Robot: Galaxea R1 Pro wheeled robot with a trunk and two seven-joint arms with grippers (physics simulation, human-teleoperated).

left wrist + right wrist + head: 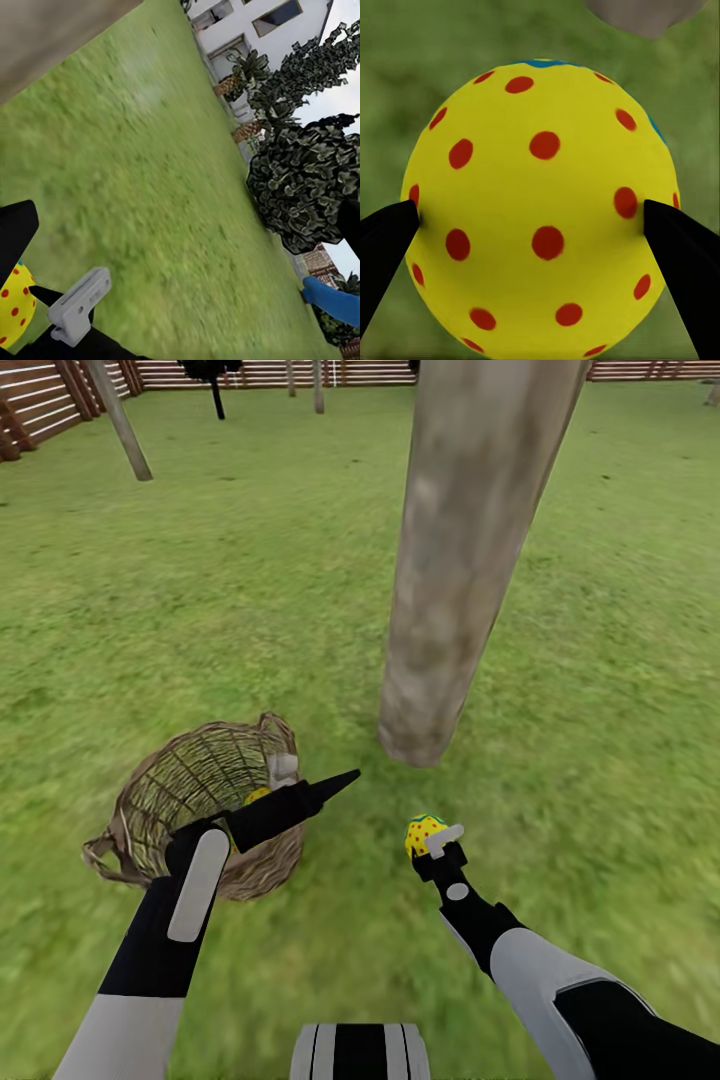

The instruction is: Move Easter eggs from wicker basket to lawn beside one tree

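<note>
The wicker basket (175, 800) sits on the lawn (250, 590) at the lower left, its mouth tipped toward me. A bit of a yellow Easter egg (258, 796) shows inside it behind my left arm. My left gripper (340, 780) reaches past the basket's rim, open and holding nothing. My right gripper (432, 838) is shut on a red-dotted yellow egg (422, 830) (544, 210) (11, 307), with a black finger (682, 255) on each side. It holds the egg well above the grass, a short way in front of the base of the thick grey-brown tree trunk (460, 560) (52, 34).
A slatted wooden fence (300, 372) closes the far side, with a thin leaning trunk (125, 430) at back left. The left wrist view takes in a white house (255, 30), dark bushes (307, 180) and a blue object (334, 300). Open grass surrounds the trunk.
</note>
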